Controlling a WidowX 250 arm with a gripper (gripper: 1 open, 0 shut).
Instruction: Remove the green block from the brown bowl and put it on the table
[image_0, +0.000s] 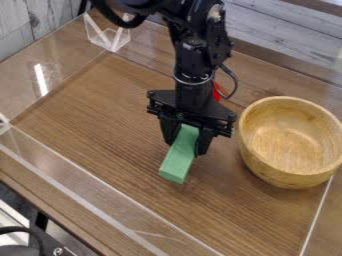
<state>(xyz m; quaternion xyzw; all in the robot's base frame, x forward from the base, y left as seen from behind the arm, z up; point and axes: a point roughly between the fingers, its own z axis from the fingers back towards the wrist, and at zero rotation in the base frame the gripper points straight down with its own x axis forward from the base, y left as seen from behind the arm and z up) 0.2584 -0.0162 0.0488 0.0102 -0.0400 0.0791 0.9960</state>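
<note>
Black jointed arm (198, 45), black two-fingered tool (191, 141), thin cable along wrist.

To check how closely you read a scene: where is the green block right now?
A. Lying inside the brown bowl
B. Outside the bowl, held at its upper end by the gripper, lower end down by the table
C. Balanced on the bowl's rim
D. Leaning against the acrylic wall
B: the green block slants down to the table from the gripper, left of the empty brown bowl.

The gripper (191, 138) covers the far end of the green block (178, 162). The arm hides most of a small red object (221, 92).
</note>
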